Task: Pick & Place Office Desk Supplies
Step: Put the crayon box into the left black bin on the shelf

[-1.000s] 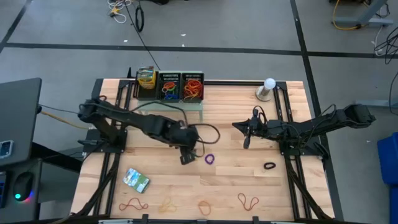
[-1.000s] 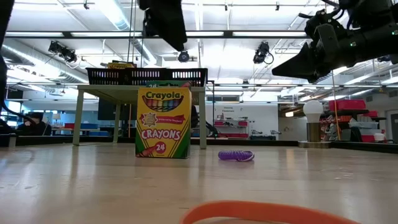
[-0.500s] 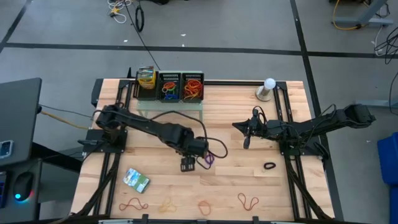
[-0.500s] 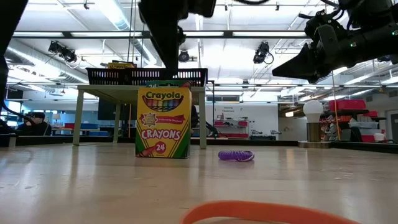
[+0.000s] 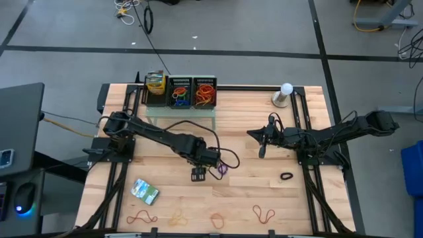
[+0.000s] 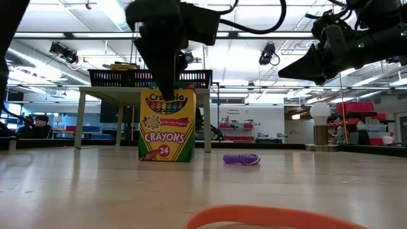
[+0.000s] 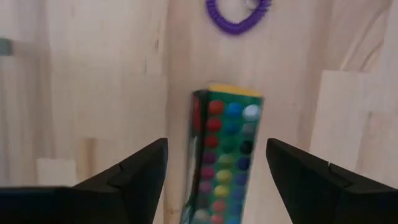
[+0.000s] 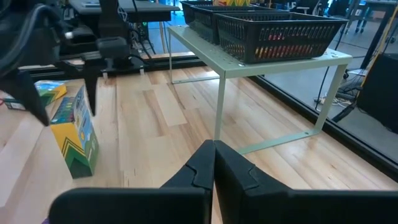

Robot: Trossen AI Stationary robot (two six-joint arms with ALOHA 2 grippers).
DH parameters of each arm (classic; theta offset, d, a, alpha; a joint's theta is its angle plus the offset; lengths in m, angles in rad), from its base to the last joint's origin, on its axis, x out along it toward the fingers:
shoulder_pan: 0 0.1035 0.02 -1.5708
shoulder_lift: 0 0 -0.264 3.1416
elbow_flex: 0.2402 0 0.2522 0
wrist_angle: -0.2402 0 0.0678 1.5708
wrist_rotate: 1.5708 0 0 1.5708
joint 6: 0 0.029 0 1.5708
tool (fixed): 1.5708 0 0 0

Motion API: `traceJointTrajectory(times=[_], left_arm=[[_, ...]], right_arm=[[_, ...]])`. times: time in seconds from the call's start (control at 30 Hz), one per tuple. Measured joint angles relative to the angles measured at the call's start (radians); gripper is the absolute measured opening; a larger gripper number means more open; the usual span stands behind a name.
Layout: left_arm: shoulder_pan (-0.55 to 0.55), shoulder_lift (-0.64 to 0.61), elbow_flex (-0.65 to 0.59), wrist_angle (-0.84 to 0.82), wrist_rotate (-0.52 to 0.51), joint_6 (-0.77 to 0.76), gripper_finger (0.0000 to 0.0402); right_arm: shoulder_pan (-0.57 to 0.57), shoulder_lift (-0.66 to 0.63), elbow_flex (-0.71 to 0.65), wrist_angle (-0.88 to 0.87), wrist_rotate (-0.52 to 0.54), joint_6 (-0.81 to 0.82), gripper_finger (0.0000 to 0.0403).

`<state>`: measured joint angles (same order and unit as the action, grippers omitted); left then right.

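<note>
Hovering: left gripper [image 7: 214, 165] jaws apart over upright crayon box [image 7: 225, 155] | light, stiff card; pinch broad faces | right gripper [image 5: 262, 151] together, idle mid-table

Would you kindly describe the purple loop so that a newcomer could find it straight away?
Start at the wooden table and find the upright Crayons box near its middle, under the open left tool. The purple loop lies just beside that box. It is the only purple, coiled one; the black loop lies farther right.
</note>
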<state>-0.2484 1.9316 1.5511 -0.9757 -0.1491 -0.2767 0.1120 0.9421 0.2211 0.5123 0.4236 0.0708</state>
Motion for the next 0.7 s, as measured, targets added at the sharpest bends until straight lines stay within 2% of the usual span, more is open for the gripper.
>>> traceJointTrajectory(times=[0.13,0.5,0.7], left_arm=[[-0.008,0.000,-0.015,0.010,0.002,-0.006,0.0250],[-0.005,-0.003,-0.018,0.021,-0.015,0.019,0.0122],[0.002,-0.039,0.087,-0.158,-0.016,0.098,0.0092]], right_arm=[[0.000,0.000,0.000,0.000,0.000,-0.002,0.0013],[0.000,0.000,0.000,0.000,0.002,-0.008,0.0013],[0.000,0.000,0.000,-0.001,0.002,-0.008,0.0013]])
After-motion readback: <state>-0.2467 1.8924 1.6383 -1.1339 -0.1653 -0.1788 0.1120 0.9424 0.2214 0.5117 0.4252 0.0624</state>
